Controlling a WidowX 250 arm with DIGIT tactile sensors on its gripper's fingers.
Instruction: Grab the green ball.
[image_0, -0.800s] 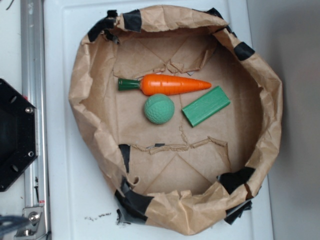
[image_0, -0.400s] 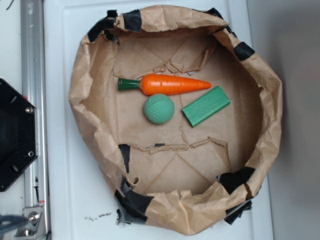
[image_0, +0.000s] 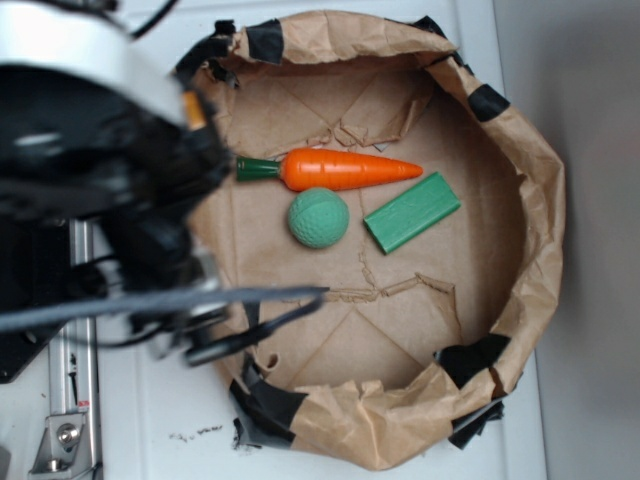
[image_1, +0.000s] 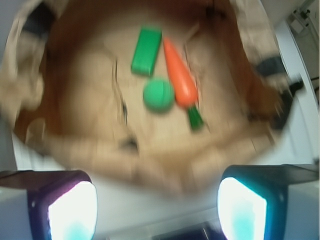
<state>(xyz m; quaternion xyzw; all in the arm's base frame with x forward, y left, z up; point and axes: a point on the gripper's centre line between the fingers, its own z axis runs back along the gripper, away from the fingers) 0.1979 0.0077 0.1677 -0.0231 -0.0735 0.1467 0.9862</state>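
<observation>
Two views differ: wrist alone shows the tool (image_1: 156, 205) spread wide, empty, while exterior shows blurred arm (image_0: 100, 180) covering paper bowl's (image_0: 530, 200) left rim, green ball (image_0: 319, 218) between carrot (image_0: 340, 170) and block (image_0: 412, 212).

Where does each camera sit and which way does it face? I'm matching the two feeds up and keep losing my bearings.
Exterior: overhead, looking straight down into the brown paper bowl; the blurred black robot arm fills the left side.
Wrist: on the arm, outside the bowl's rim, looking forward and down into it; the pincer shows as two bright pads at the bottom corners, spread apart.
Shared: both show the green ball, the toy carrot and the green block.
</observation>
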